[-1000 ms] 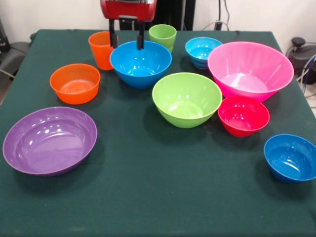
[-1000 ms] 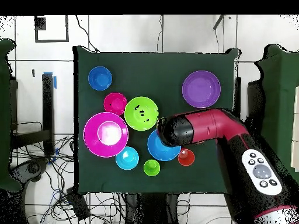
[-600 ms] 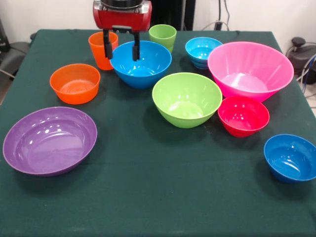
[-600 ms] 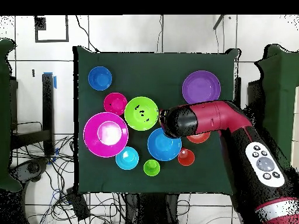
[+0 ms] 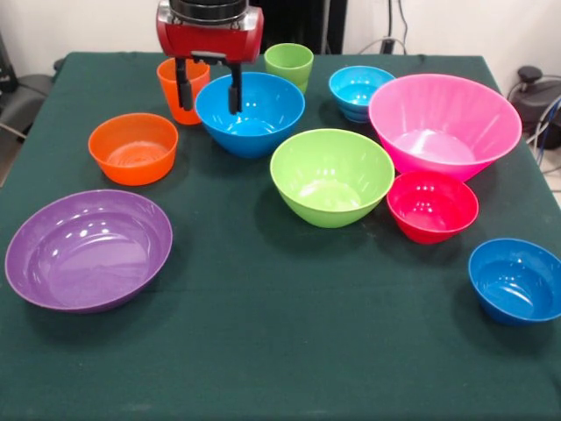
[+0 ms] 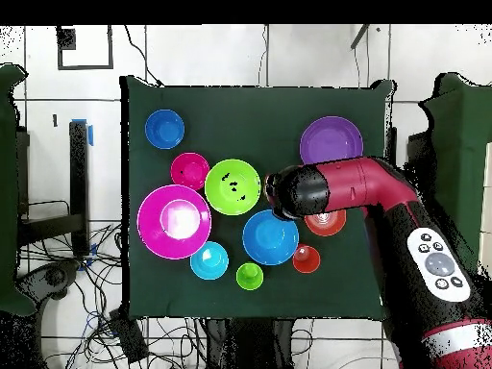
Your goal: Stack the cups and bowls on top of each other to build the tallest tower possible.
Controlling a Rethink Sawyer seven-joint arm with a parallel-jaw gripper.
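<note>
pincer (image 5: 209, 86) spread wide, held high above the table in front of the large blue bowl.

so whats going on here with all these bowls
A red robot arm holds its open hand high above the table, in front of the large blue bowl. It grips nothing. Every bowl and cup sits separately on the green table; no stacking has begun.

free: table front (image 5: 289, 351) | blocked: bowls crowd far half, large blue bowl (image 5: 254, 118) centre
</note>
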